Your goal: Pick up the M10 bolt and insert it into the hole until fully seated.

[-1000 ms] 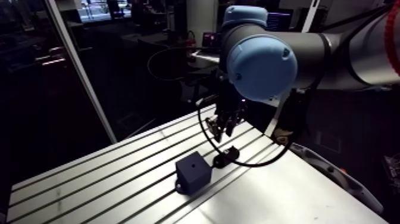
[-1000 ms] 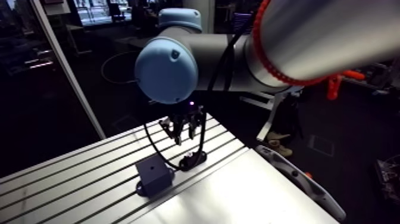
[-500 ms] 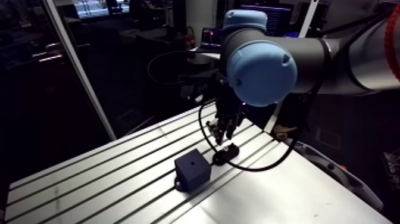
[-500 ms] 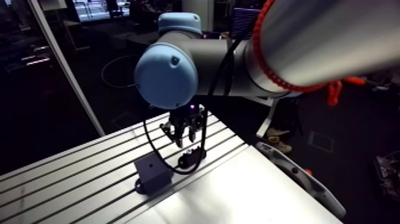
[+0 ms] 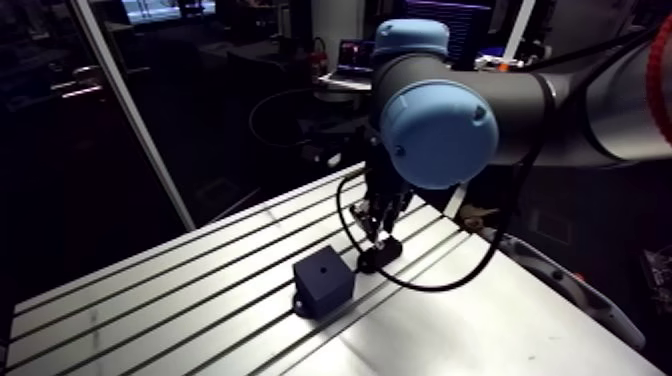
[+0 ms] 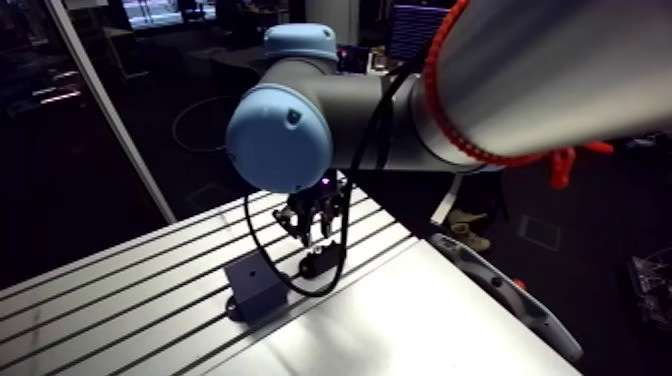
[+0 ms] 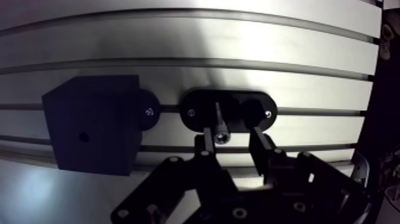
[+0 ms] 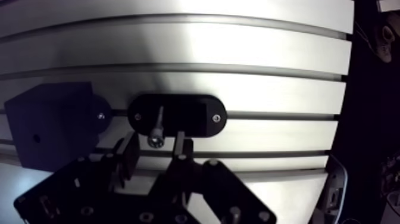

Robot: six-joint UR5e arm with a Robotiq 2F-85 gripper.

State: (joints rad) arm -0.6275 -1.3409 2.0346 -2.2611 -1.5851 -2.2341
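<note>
In the wrist view a silver bolt (image 7: 220,124) stands in a black oval holder (image 7: 199,111) screwed to the slotted table. My gripper (image 7: 232,140) is open and low over the holder. The bolt's socket head lies between the fingertips, close to one finger (image 7: 208,142) and clear of the other. Beside the holder sits a black block (image 7: 92,128) with a small round hole (image 7: 84,137) in its face. In the arm view the gripper (image 5: 378,226) hangs just above the holder (image 5: 380,256), and the block (image 5: 323,283) is to its left.
The aluminium table (image 5: 150,300) has long parallel slots running under the block and the holder. Its edge drops off close beyond the holder (image 8: 348,119). A smooth plate (image 5: 470,320) covers the near right part of the table.
The gripper has come down from a little above the holder to just over it. The block and the holder have stayed in place; the arm views have shifted slightly.
</note>
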